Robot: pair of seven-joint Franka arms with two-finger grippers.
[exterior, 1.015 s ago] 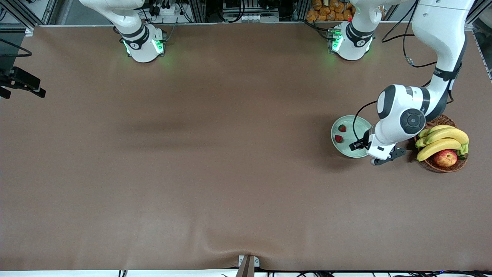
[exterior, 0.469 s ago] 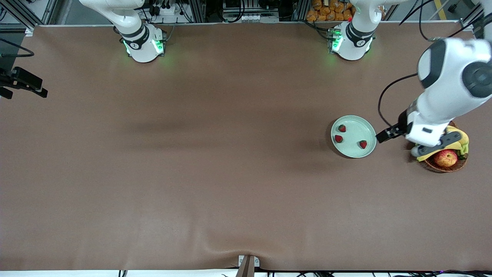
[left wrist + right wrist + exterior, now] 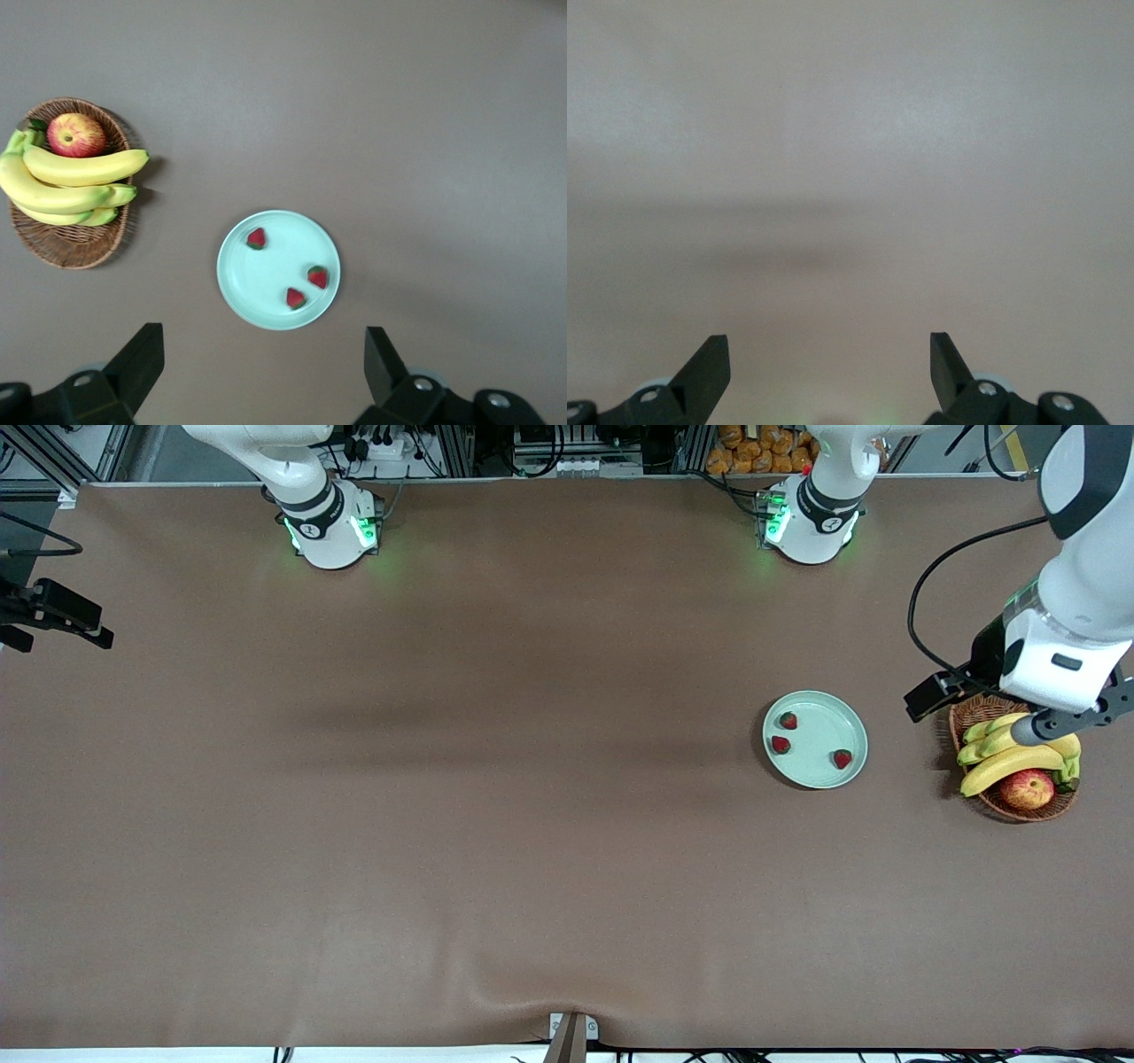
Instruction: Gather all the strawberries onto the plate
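Strawberries point(image 3: 788, 721), three, lie in the plate point(image 3: 816, 772), apart from one another. Left gripper point(image 3: 264, 363): fingers spread wide, empty, high over the wicker basket point(image 3: 973, 713); its wrist view shows both fingers, the front view does too. Right gripper point(image 3: 829, 365): fingers apart, empty, waiting over bare table point(image 3: 443, 824), seen at the left edge of the front view.

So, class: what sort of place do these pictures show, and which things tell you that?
Probably a robotics lab: two arm bases bolted along a brown-covered table, metal framing and cables past its edge, and props laid out, a plate of strawberries and a fruit basket.
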